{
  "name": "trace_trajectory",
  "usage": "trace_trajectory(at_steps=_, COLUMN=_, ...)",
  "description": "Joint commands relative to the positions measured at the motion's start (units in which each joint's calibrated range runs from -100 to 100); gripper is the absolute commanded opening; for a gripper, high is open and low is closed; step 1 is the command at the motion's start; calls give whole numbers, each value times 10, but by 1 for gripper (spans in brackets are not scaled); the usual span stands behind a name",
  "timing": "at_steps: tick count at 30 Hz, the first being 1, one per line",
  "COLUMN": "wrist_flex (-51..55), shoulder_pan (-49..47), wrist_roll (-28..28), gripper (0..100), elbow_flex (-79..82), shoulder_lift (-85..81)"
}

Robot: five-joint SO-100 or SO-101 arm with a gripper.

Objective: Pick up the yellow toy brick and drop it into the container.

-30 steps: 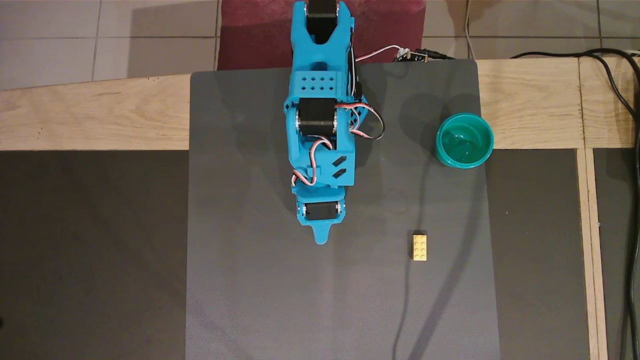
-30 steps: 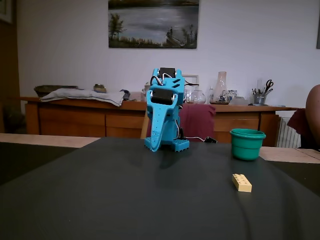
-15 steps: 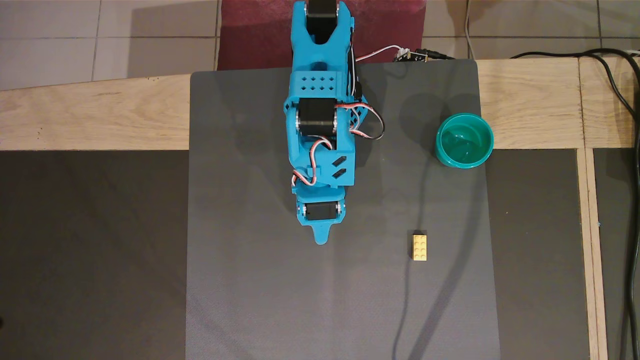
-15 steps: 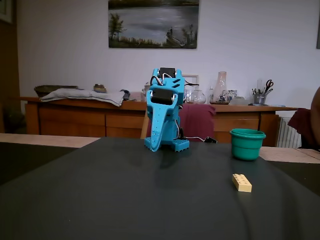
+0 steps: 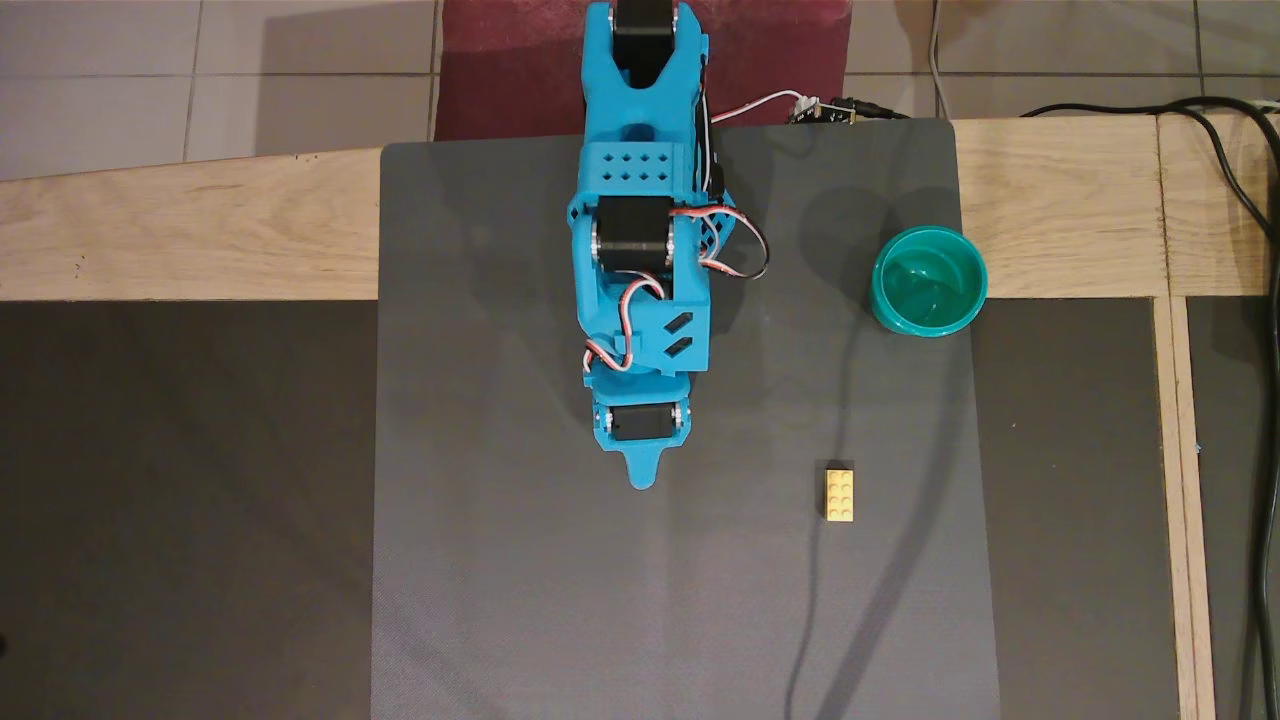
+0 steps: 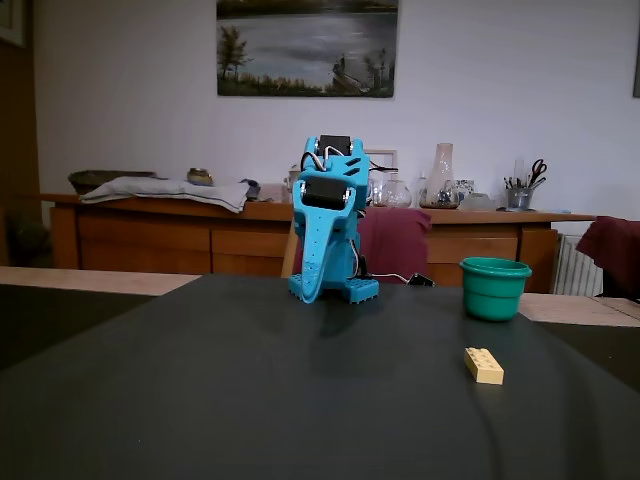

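Nothing done yet from my seat: yellow toy brick [image 5: 839,494] lies lower right on the desk [image 5: 500,600], container [image 5: 929,280] empty, jaws closed, holding nothing.

Worktop [image 5: 520,600], grey mat: lying bare across the whole lower half and left side in the overhead view.

Yellow toy brick [image 5: 839,494]: sitting flat and alone on the mat, open mat on all four sides, nothing leaning over it; the fixed view [image 6: 484,365] is showing the same free margin.

Container [image 5: 929,280]: standing upright at the mat's right edge, well apart from the brick, mouth open upward and uncovered.

Gripper [image 5: 641,478]: folded arm pointing down at mid-mat, jaws closed together, standing left of the brick with clear mat lying between them.

Cables [image 5: 1240,180]: running along the far right, off the mat.
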Motion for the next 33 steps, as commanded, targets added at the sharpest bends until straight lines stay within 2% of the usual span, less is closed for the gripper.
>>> trace_trajectory(at_steps=1, wrist_flex=-6, shoulder_pan=-1, wrist_roll=2, gripper=0, elbow_flex=1, shoulder_lift=-4)
trace_trajectory(at_steps=6, wrist_flex=2, shoulder_pan=-17, wrist_roll=7, gripper=0, elbow_flex=-4, shoulder_lift=-4)
trace_trajectory(at_steps=11, wrist_flex=32, shoulder_pan=-64, wrist_roll=106, gripper=0, elbow_flex=-77, shoulder_lift=6)
trace_trajectory(at_steps=15, wrist_flex=93, shoulder_pan=-109, wrist_roll=111, gripper=0, elbow_flex=-179, shoulder_lift=7)
trace_trajectory(at_steps=19, wrist_flex=101, shoulder_pan=-144, wrist_roll=128, gripper=0, elbow_flex=-220, shoulder_lift=18)
trace_trajectory(at_steps=23, wrist_flex=94, shoulder_pan=-167, wrist_roll=151, gripper=0, elbow_flex=-243, shoulder_lift=146)
trace_trajectory(at_steps=29, wrist_flex=96, shoulder_pan=-208, wrist_roll=149, gripper=0, elbow_flex=-366, shoulder_lift=345)
trace_trajectory(at_steps=30, wrist_flex=95, shoulder_pan=-226, wrist_roll=143, gripper=0, elbow_flex=-412, shoulder_lift=417)
trace_trajectory(at_steps=33, wrist_flex=95, shoulder_pan=-247, wrist_roll=145, gripper=0, elbow_flex=-447, shoulder_lift=480)
